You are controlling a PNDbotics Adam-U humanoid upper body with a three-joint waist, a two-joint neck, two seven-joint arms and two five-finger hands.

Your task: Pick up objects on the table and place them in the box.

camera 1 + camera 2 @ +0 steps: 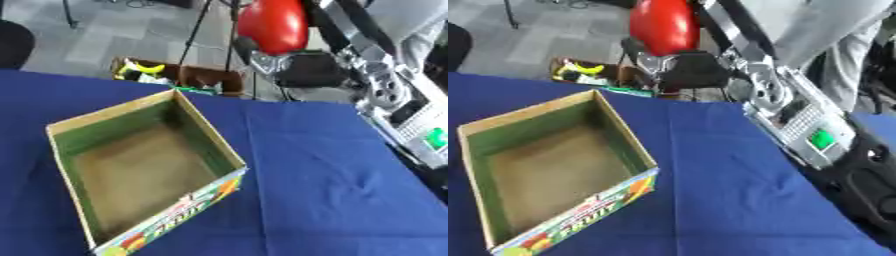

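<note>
My right hand (677,67), fingers curled around a glossy red rounded object (663,26), holds it above the blue-clothed counter (719,190), short of the empty open cardboard box (619,131); placement remains.

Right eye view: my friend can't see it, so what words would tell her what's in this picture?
The robot's right robot hand holds a shiny red object up high, above a blue table. An open cardboard box with nothing visible inside sits on the table's left side, and another box of small things sits on the floor behind.
</note>
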